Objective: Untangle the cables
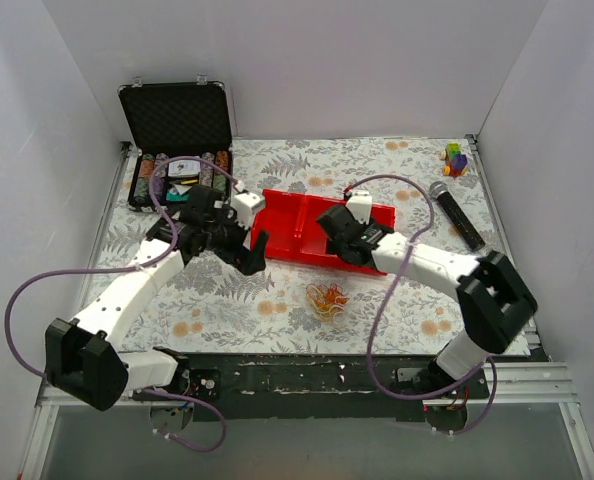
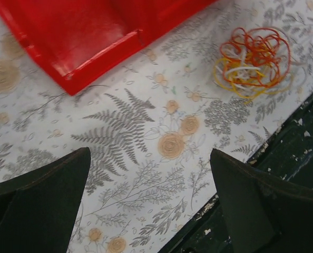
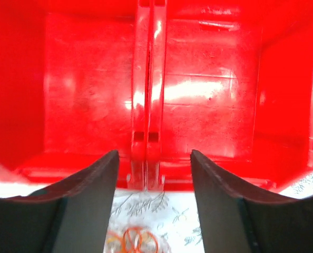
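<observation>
Task's own thing first: the cables (image 1: pixel 327 298) sit as one small clump in the lower centre of the top view, on the floral surface (image 1: pixel 227 300), just below the front wall of the red tray (image 1: pixel 299 218) and near the surface's front edge. The left wrist view has the clump in its upper right: orange and red loops on top, yellow loops fanning out low and to the left, and a few white strands through the middle. Nothing touches it. My left hand (image 2: pixel 149 158) is released, fingers wide apart with only bare surface between them, off the tray's lower left corner. My right hand (image 3: pixel 154 158) is likewise released and holds nothing, poised over the tray's middle wall; the clump just peeps in at the bottom edge of that view. My read on handling: very light, limp, springy wire. It will likely slide or lift as a whole rather than part, and it is thin enough to slip from a loose pinch. I'd take hold at the rim, not the core: an outer yellow loop for one hand, an orange loop on the opposite side for the other. How tightly the strands interlock, I can't tell.
</observation>
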You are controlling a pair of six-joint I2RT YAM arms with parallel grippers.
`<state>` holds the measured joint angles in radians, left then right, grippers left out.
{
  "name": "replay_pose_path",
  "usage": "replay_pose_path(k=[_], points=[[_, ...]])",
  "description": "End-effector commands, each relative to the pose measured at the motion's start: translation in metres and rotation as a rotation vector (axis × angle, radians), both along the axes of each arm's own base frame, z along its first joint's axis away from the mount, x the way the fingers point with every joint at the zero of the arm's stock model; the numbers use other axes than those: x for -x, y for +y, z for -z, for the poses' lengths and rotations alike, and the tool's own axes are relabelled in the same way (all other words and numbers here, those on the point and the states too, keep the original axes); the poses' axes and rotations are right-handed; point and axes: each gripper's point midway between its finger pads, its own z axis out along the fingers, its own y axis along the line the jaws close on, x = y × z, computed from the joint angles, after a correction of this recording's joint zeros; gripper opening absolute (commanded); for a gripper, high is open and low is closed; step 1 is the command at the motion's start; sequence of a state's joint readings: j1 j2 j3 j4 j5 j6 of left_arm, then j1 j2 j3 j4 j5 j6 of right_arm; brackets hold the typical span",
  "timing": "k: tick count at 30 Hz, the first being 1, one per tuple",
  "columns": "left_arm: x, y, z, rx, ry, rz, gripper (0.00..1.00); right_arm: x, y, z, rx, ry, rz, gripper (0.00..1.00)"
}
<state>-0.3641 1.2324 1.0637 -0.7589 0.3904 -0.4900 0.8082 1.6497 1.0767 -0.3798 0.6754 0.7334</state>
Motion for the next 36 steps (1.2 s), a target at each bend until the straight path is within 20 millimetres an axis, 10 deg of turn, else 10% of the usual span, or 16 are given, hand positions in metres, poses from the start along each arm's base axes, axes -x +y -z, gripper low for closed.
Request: replay_pose_path(k=[1, 9, 15, 23, 36], points=[[0.023, -0.045, 0.013, -0.023, -0.018, 0.188, 0.98, 0.011, 0.01, -0.066, -0.179, -0.117, -0.113, 0.69], [0.032, -0.107, 0.049, -0.089, -0.056, 0.411, 0.98, 0.065, -0.003, -0.073, -0.329, -0.107, -0.256, 0.72], [0.021, -0.125, 0.065, -0.118, -0.1, 0.517, 0.76, 0.094, -0.026, -0.066, -0.362, -0.123, -0.285, 0.71], [0.01, -0.157, 0.063, -0.052, -0.091, 0.587, 0.69, 0.104, -0.02, -0.058, -0.39, -0.095, -0.342, 0.69], [0.052, -0.164, 0.08, -0.011, 0.064, 0.816, 0.56, 0.105, -0.005, -0.041, -0.418, -0.049, -0.377, 0.67]])
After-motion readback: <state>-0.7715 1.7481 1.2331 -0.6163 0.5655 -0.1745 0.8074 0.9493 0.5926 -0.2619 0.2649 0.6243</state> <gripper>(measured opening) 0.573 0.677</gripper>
